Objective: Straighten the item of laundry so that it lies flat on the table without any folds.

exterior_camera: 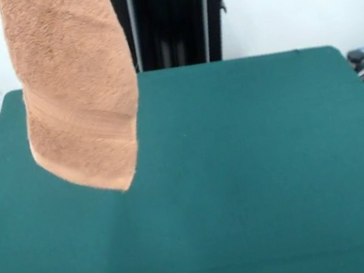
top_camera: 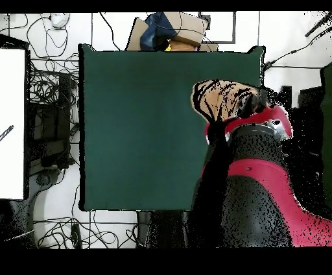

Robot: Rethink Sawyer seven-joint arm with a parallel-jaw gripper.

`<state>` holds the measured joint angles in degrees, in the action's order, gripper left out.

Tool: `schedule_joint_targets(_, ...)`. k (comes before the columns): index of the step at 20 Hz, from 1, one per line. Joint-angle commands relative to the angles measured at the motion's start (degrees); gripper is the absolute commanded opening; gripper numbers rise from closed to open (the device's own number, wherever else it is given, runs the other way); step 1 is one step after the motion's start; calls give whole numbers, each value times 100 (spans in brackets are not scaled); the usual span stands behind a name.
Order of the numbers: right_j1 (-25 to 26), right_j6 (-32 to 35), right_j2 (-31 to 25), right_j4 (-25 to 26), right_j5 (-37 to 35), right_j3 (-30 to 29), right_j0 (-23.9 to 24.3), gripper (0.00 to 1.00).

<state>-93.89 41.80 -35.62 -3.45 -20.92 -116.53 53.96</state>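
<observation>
gripper itself is hidden from me: above the frame in the front view, under my arm in the overhead, so i cannot tell its state. towel hangs straight down beneath it, long axis vertical, lowest corner seemingly clear of the table, near one end edge. as i judge it, laying it flat means lowering and dragging toward the open middle.

Tangled cables — cardboard box
</observation>
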Motion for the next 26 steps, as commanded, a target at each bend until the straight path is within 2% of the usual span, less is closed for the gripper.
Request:
schedule_joint_targets(1,560,180,162,751,-1111,-424,-66,0)
schedule_joint_targets(4,1118,1231,300,1942,-1315,51,-435,0)
schedule_joint_targets(6,1387,1717,513,2482,-1314,258,-704,0)
schedule_joint_targets(9,1833,2116,828,2991,-1335,491,-1060,0)
schedule_joint_targets(12,2277,2568,1291,3453,-1058,660,-1475,0)
schedule_joint_targets(14,2472,2624,1463,3262,-844,600,-1570,0)
schedule_joint_targets(16,2405,2170,1259,2709,-885,293,-1329,0)
schedule_joint_targets(18,1964,1542,1037,2154,-1144,-60,-1025,0)
schedule_joint_targets(21,1221,677,1023,1430,-1723,-329,-795,0)
schedule_joint_targets(23,1043,502,1069,1289,-1908,-392,-803,0)
schedule_joint_targets(26,1114,705,1071,1450,-1790,-459,-860,0)
